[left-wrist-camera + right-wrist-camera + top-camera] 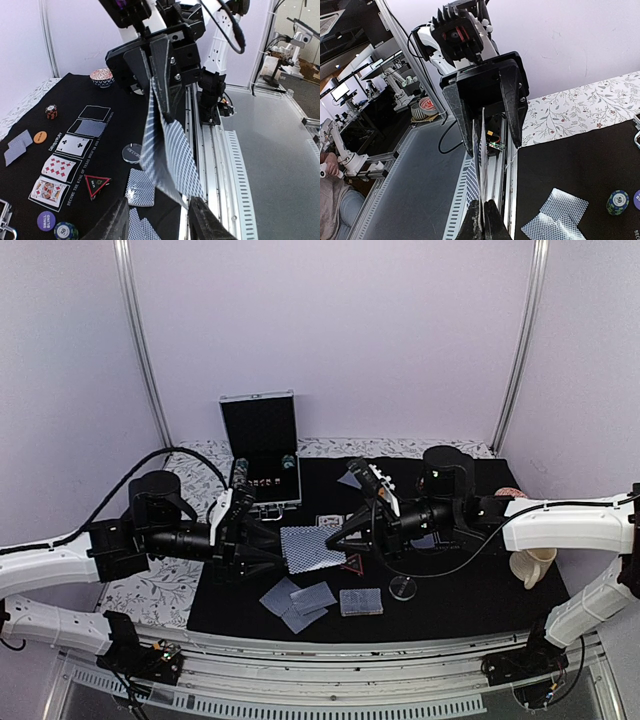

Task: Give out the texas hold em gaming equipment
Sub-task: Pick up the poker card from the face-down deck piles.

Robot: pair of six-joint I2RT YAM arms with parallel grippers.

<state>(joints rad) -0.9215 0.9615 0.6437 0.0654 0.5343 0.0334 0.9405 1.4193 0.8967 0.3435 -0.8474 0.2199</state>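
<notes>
Distribution well advanced: chips, red triangle marker, clear disc and face-down card pairs lie out, four of five black mat rectangles hold cards, and the undealt playing cards, at top-view centre, are pinched by the right tool between the parted jaws of the left tool.

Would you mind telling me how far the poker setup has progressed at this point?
Done: three face-up cards and one face-down card lie in rectangles on the mat, with chips and the red triangle marker set out. In hand: the right gripper pinches two patterned-back cards, the left gripper open around their free ends. Left: the fifth rectangle is empty.
</notes>
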